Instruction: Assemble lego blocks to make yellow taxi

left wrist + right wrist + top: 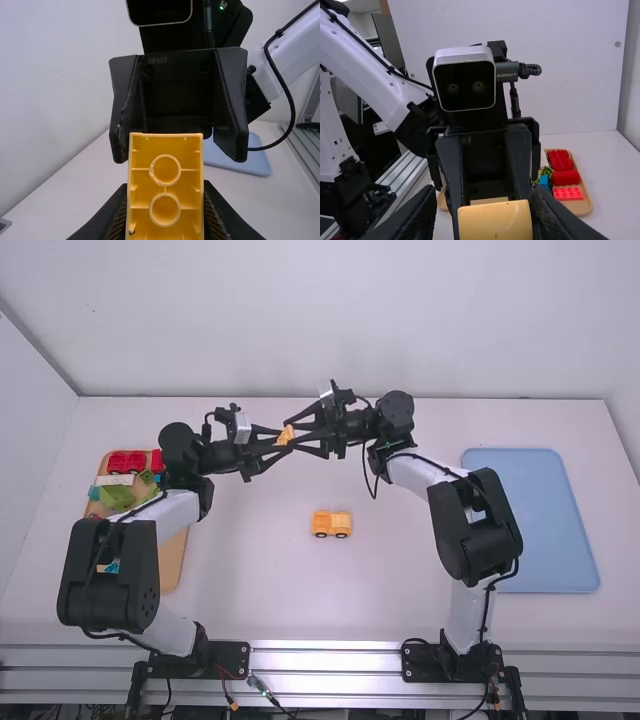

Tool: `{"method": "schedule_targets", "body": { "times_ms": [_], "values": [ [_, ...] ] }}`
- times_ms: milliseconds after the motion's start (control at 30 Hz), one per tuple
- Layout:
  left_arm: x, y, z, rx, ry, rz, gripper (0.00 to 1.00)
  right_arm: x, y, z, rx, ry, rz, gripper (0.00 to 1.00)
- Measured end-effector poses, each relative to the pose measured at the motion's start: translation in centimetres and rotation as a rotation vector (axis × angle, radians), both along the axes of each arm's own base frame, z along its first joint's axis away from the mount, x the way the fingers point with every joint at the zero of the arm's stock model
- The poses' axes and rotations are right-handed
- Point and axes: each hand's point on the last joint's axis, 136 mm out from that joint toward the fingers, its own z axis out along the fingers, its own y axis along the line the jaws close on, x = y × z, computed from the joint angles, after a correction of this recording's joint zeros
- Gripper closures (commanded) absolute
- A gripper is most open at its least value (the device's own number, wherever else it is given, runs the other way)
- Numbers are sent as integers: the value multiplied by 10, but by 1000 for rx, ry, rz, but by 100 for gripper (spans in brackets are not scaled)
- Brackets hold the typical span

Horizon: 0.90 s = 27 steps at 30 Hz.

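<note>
White table (235, 580), white wall (300, 320) behind; my left pincer (278, 440) grips a yellow-orange plastic block (165, 187).
My right pincer (298, 434) stands spread around the block's far end, beyond the small yellow-orange toy vehicle (330, 524). Left of that vehicle: a tan tray (172, 562) with coloured bricks (118, 496); right, a blue tray (535, 520).

Left gripper (282, 441), right gripper (288, 432) — both met at the orange block (286, 436)! A wheeled orange vehicle (332, 524) stood on the table (260, 590).
</note>
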Motion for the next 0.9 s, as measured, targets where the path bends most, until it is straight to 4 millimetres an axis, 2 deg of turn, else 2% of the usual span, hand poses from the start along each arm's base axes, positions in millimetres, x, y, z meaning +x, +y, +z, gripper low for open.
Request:
{"method": "schedule_targets", "body": {
  "times_ms": [200,400,567,667,767,833,867,900],
  "values": [
    [-2,0,8,-12,-24,-3,98,0,0,0,0,0,1,52],
    [-3,0,8,-16,-4,-11,98,0,0,0,2,-3,-3,64],
    [-4,-1,8,-21,16,-19,98,0,0,0,5,-23,-2,71],
    [-4,-1,7,-23,22,-20,98,0,0,0,6,-28,-3,85],
    [-4,-1,8,-23,23,-19,95,1,0,0,7,-28,-4,86],
    [-4,-1,7,-23,23,-19,88,1,0,0,8,-29,-6,85],
    [-4,-1,7,-23,23,-19,65,1,0,0,8,-30,-6,85],
    [-4,-1,7,-23,23,-19,62,1,0,0,8,-31,-6,85]
  ]
}}
